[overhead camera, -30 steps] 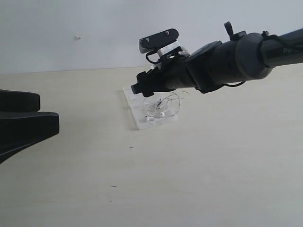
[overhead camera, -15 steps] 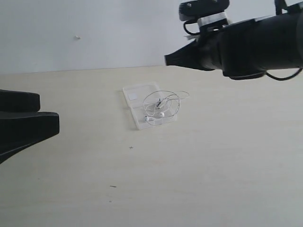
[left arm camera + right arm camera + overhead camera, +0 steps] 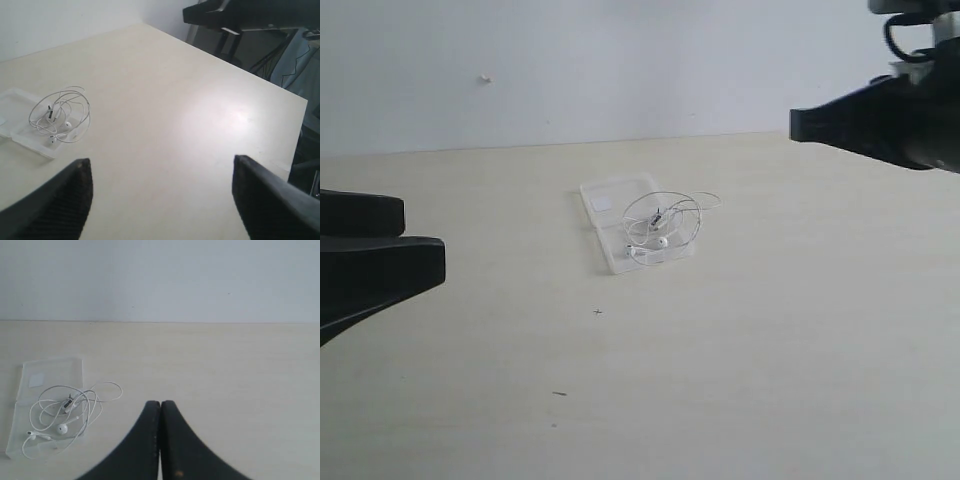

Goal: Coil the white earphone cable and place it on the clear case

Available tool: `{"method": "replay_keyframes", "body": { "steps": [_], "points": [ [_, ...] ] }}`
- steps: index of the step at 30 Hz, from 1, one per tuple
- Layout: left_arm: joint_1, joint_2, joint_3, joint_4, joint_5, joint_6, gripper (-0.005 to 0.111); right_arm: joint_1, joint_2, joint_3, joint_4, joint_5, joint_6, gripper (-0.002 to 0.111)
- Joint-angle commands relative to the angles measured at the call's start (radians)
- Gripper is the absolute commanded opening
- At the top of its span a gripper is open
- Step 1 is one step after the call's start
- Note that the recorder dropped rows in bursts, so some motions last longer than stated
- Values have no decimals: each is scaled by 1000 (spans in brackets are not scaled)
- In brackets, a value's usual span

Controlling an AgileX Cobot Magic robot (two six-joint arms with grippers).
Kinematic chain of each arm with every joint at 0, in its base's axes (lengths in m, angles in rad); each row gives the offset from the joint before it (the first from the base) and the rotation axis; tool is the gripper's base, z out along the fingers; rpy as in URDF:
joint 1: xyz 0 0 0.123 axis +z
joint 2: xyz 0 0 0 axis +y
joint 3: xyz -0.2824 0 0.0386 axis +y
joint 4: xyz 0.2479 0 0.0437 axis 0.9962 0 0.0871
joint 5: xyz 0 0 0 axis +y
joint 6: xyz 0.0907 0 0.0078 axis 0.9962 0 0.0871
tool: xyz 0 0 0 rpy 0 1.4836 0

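Status: white earphone cable (image 3: 663, 225) is in a loose coil lying on the clear case (image 3: 630, 190), on the half away from the case's white label. Both earbuds sit on the case. Part of the outer loop overhangs the case edge on the side away from the label and rests on the table (image 3: 770, 350), and one strand end pokes out further on that side

Right fingers (image 3: 142, 445) are pressed together with nothing between them, hanging high and well apart from the case. Left fingers (image 3: 55, 205) are spread wide and empty, also well apart from the case. Nothing is touching the cable or the case

My read is that placement is basically done, so the risks are about undoing it:
- the coil isn't tied or tucked, and thin springy wire like that can relax and open up, dragging more loops off the case
- the overhanging loop is the weak spot: if the case gets nudged, the wire's weight on that side could pull the rest off
- the case looks light and probably slides easily on the table, so any arm pass near it could shift it
- if I go back in to tidy, the pressed-together right fingers could hook a loop and lift the whole bundle

I'd rather keep both arms away from the case
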Motion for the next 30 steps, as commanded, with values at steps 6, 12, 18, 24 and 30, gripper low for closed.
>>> {"method": "replay_keyframes", "body": {
  "steps": [6, 12, 18, 24, 30],
  "points": [
    [2, -6, 4, -5, 2, 3, 74, -3, -316, 216, 3, 14, 34, 0],
    [2, -6, 4, -10, 2, 10, 74, -3, -464, 296, 3, 67, 77, 0],
    [2, -6, 4, -32, -1, 7, 74, -3, -581, 355, 3, 131, 114, 0],
    [2, -6, 4, -38, -5, 9, 74, -3, -673, 409, 3, 202, 156, 0],
    [2, -6, 4, -38, -21, 9, 74, -3, -696, 429, 3, 299, 154, 0]
  ]
}}
